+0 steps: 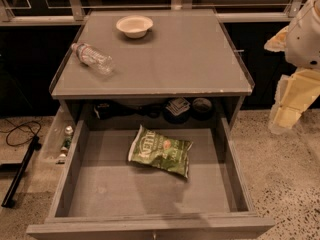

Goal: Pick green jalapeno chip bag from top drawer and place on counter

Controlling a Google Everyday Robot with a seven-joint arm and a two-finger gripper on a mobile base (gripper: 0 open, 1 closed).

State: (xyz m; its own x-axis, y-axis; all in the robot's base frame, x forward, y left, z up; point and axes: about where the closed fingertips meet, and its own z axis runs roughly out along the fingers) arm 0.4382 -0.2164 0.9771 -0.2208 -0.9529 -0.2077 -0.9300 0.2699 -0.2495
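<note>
Camera view, looking down on a grey cabinet from its front. The counter [180, 59] is a flat grey tabletop. A pale round bowl [134, 25] stands upright near its back edge, a little left of centre. A clear plastic water bottle [93, 58] lies on its side close to the left edge, about halfway between the back and front corners, its cap toward the back-left corner.

Below the front edge of the tabletop, the top drawer [150, 194] is pulled out toward the viewer. The green jalapeno chip bag [160, 151] lies flat on the drawer bottom, near the middle and toward the back half, its white logo facing up. It touches neither side wall. In the dark recess under the tabletop's front edge sit a few dim items that are hard to make out.

The gripper [286, 115] hangs beyond the right edge of the tabletop, outside the front-right corner, above the speckled floor [285, 184]. It is well apart from the bag and touches nothing visible. It is open.
</note>
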